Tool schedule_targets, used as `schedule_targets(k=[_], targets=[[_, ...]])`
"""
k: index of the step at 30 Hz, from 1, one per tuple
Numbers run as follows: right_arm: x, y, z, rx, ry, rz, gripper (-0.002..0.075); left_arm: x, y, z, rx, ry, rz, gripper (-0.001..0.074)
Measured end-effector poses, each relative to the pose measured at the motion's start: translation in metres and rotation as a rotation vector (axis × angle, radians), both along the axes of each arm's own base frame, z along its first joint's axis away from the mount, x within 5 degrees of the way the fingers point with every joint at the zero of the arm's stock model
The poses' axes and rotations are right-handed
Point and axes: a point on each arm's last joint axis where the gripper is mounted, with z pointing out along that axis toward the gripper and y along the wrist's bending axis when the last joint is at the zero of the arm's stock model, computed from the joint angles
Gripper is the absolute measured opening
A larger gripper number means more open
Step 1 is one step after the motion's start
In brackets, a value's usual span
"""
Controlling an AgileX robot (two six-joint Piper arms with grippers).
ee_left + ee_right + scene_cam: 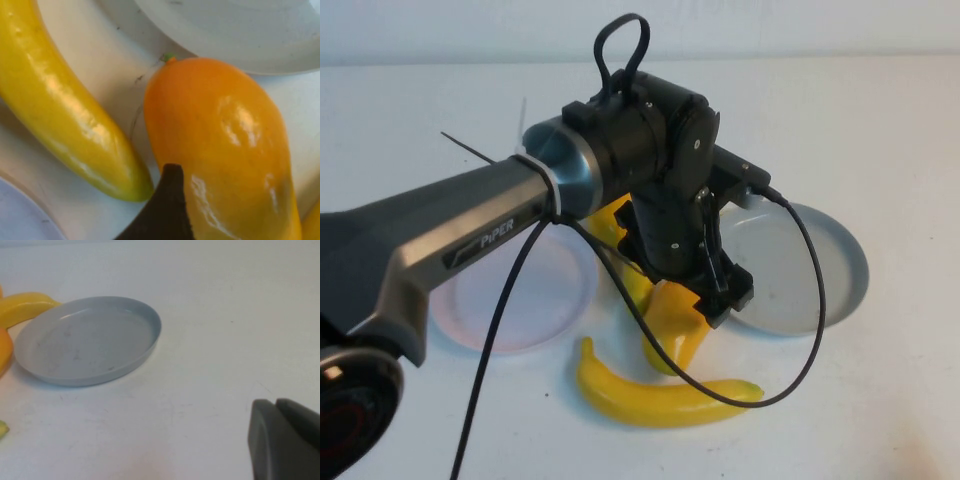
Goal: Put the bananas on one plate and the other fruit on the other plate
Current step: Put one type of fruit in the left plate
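My left gripper (692, 305) is down in the middle of the table, between the plates, open around an orange-yellow mango (675, 335). In the left wrist view the mango (220, 140) fills the gap of the gripper (252, 200), and one dark fingertip (167, 205) lies against its side. One banana (660, 398) lies in front. The other banana (65, 110) lies beside the mango, toward the pink plate (510, 300). The grey-blue plate (810, 265) is empty. The second mango is hidden. My right gripper (275, 405) is shut and empty over bare table beside the grey-blue plate (90, 340).
The left arm (470, 230) and its black cable (815, 300) cross over the pink plate and the table's middle. White tabletop stretches to the right of the grey-blue plate and along the back.
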Motion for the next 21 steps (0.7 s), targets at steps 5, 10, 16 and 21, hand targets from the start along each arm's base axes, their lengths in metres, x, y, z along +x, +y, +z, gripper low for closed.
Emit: schedule_targets(k=[5, 10, 16, 21], targets=[[0.000, 0.000, 0.000, 0.000, 0.000, 0.000, -0.0015, 0.005, -0.002, -0.017, 0.035, 0.007, -0.003, 0.0656], [0.000, 0.000, 0.000, 0.000, 0.000, 0.000, -0.0015, 0.007, -0.003, -0.023, 0.048, 0.006, -0.005, 0.0657], [0.000, 0.000, 0.000, 0.000, 0.000, 0.000, -0.0015, 0.009, -0.004, -0.032, 0.068, 0.014, -0.007, 0.0594], [0.000, 0.000, 0.000, 0.000, 0.000, 0.000, -0.0015, 0.009, -0.004, -0.034, 0.069, 0.015, -0.009, 0.0542]])
